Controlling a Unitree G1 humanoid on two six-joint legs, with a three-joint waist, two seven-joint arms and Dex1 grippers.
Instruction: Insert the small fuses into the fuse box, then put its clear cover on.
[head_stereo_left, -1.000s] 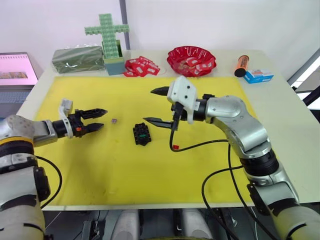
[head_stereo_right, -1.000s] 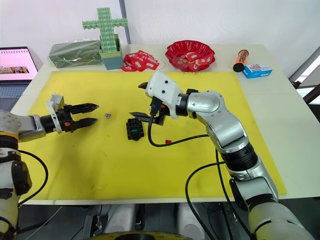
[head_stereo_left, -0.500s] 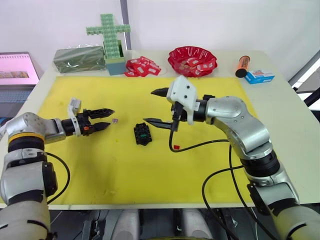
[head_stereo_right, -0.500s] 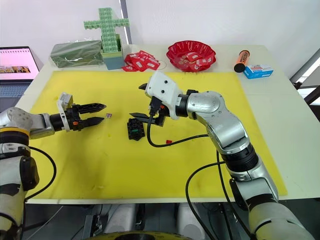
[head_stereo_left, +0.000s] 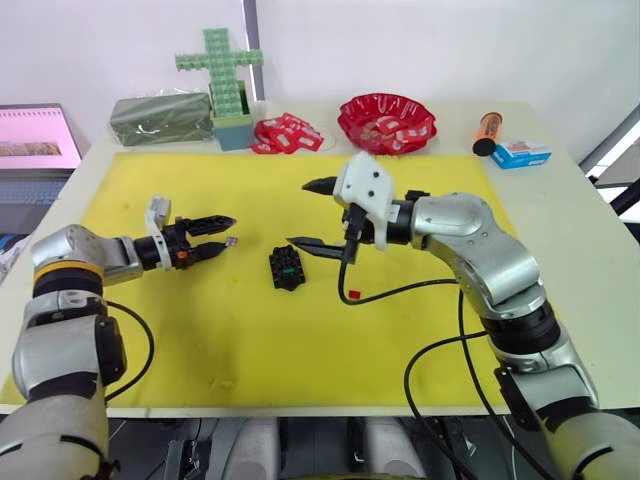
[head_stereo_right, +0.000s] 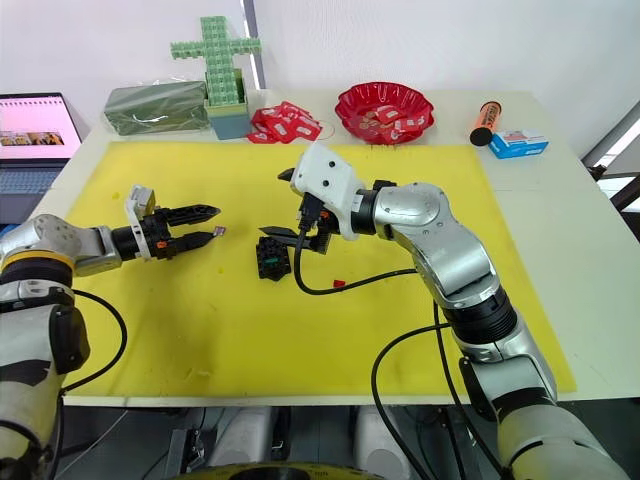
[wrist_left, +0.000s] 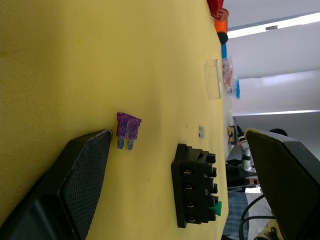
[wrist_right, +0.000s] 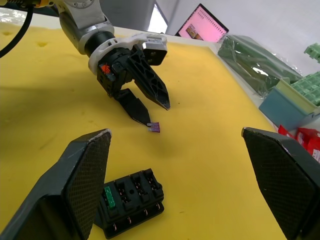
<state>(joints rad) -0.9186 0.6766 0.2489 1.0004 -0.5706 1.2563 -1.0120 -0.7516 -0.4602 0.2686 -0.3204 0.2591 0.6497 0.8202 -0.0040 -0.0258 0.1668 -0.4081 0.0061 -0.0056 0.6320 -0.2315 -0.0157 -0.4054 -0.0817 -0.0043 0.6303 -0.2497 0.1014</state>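
My left gripper (head_stereo_left: 226, 232) hangs open, one fingertip touching the purple fuse (wrist_left: 128, 129); my right gripper (head_stereo_left: 312, 216) gapes above the fuse box (head_stereo_left: 286, 268).

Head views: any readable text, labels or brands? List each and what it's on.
None can be read.
Blue and white box: print too small to read.
Orange tube: markings too small to read.
Red-white packets and those in the red bowl: print blurred.
Laptop screen: pink page, content unreadable.
Fuse box: no legible marking.
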